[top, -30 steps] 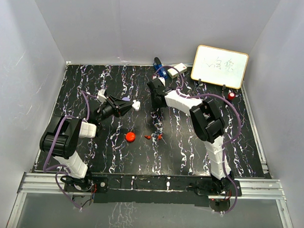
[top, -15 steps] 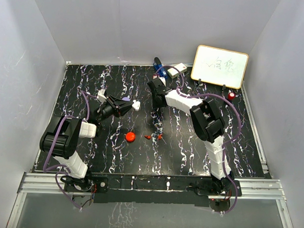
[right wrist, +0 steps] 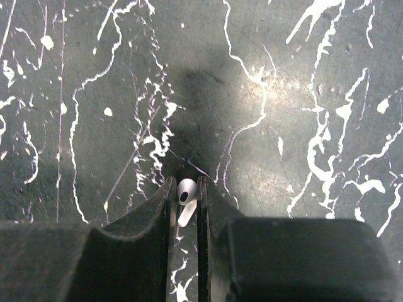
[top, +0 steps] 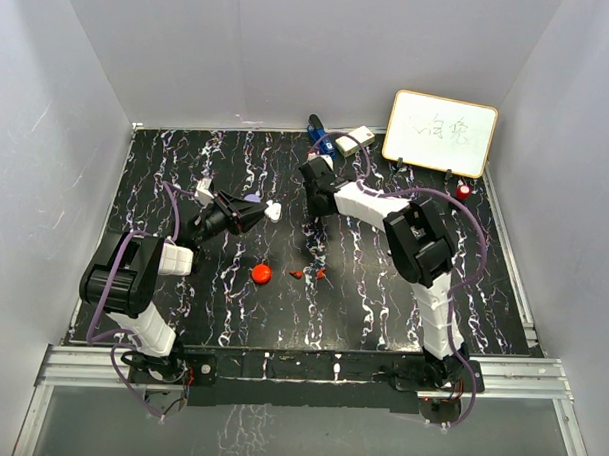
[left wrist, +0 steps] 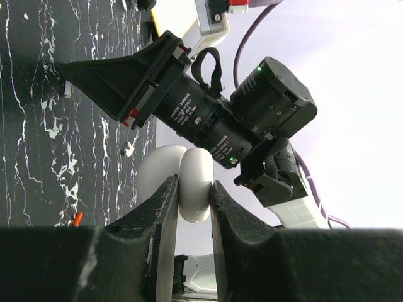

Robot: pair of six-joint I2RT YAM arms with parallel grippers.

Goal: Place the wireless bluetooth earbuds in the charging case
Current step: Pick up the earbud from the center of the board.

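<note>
My left gripper (left wrist: 193, 184) is shut on the white charging case (left wrist: 196, 165) and holds it above the table, left of centre (top: 271, 209). My right gripper (right wrist: 186, 184) points down at the table and is shut on a tiny white earbud (right wrist: 186, 192), stem toward the camera. In the top view the right gripper (top: 313, 198) stands just right of the held case. Two tiny red earbuds (top: 309, 273) lie on the black marbled table (top: 402, 291) in the middle, beside a round red case (top: 261, 274).
A whiteboard (top: 440, 133) leans at the back right with a red-capped marker (top: 464, 192) below it. A blue object (top: 317, 134) and a small white box (top: 356, 140) sit at the back edge. White walls close in the table.
The right gripper's jaws have closed onto the white earbud, and its wrist has shifted slightly right. The left arm and the case have stayed still.
</note>
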